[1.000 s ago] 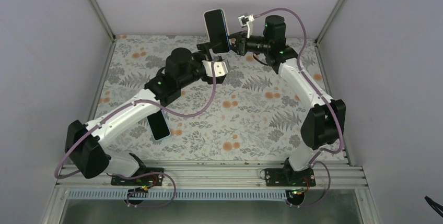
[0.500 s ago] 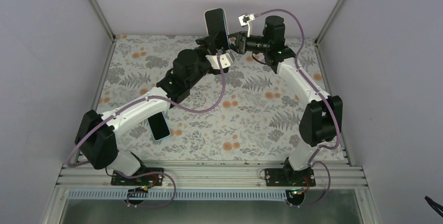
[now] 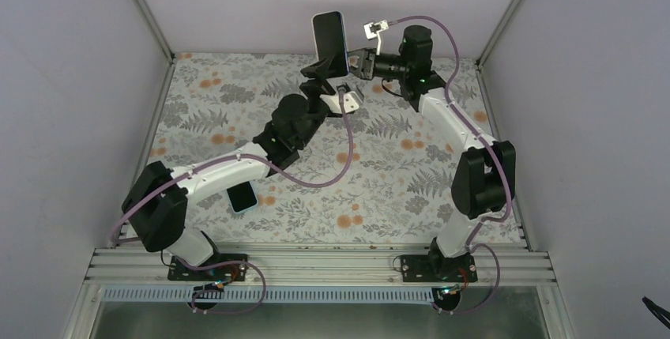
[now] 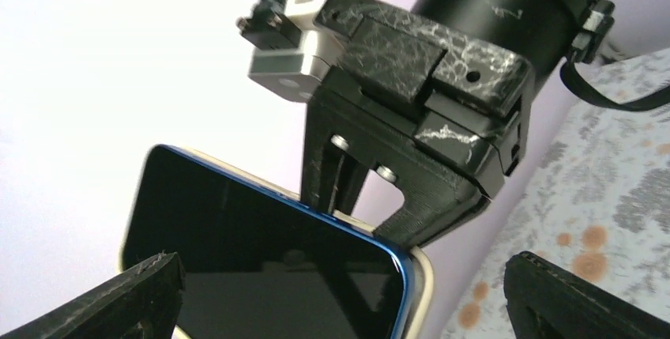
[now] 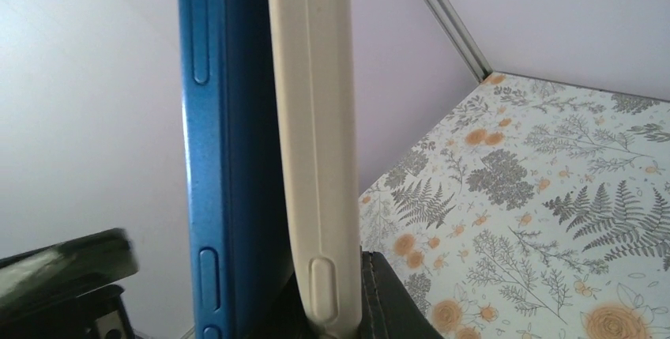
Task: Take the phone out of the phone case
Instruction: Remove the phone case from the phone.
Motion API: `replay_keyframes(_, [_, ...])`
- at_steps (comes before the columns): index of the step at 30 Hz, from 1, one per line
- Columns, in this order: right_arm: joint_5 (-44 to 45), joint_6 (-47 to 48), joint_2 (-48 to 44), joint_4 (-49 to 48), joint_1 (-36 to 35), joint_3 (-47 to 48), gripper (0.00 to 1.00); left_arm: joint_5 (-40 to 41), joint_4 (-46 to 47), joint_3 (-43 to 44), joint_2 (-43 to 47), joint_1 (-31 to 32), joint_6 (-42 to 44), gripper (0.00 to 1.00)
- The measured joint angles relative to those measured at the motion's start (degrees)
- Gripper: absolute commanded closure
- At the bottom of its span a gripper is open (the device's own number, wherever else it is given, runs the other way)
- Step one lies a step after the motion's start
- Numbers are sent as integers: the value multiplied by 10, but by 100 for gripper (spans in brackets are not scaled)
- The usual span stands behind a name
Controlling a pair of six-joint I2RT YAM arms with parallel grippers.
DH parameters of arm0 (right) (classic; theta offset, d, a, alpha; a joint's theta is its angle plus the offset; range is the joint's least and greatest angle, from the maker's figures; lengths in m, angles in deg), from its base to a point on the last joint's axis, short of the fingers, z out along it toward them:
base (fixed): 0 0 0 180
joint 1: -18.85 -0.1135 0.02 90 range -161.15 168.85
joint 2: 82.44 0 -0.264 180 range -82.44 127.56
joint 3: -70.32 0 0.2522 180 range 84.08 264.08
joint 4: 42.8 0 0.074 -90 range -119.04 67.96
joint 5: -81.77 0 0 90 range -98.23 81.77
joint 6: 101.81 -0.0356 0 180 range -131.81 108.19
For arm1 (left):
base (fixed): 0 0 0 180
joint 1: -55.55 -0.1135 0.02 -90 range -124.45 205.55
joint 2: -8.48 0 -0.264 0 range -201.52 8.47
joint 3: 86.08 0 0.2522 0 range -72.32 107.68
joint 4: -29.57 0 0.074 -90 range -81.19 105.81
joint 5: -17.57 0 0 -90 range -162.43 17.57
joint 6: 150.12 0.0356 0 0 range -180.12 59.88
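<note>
The phone (image 3: 329, 39) has a black screen and a blue rim and stands upright in the air at the back, inside the beige phone case (image 3: 315, 32). My right gripper (image 3: 353, 62) is shut on the case's lower side. In the right wrist view the phone's blue edge (image 5: 209, 157) stands a little apart from the case wall (image 5: 312, 118) low down. My left gripper (image 3: 324, 72) is open at the phone's lower end. In the left wrist view its fingertips (image 4: 146, 288) flank the screen (image 4: 261, 260) without touching, with the case rim (image 4: 424, 276) showing.
A second phone (image 3: 242, 195) with a pale blue rim lies flat on the floral mat (image 3: 395, 165), half under my left forearm. Walls and metal frame posts (image 3: 506, 15) close the back and sides, close behind the held phone.
My left arm has moved a little, its open gripper still under the held phone. The right gripper and phone turned slightly but stayed about where they were.
</note>
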Motion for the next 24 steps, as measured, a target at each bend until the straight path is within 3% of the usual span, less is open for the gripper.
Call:
replay_keyframes(12, [-6, -43, 16, -25, 12, -7, 97, 83, 270, -92, -57, 45, 189, 0])
replay_keyframes(20, [-7, -60, 16, -48, 15, -26, 97, 104, 521, -116, -134, 55, 357, 1])
replay_keyframes(24, [-9, -62, 16, -55, 15, -28, 97, 97, 566, -123, -161, 57, 414, 1])
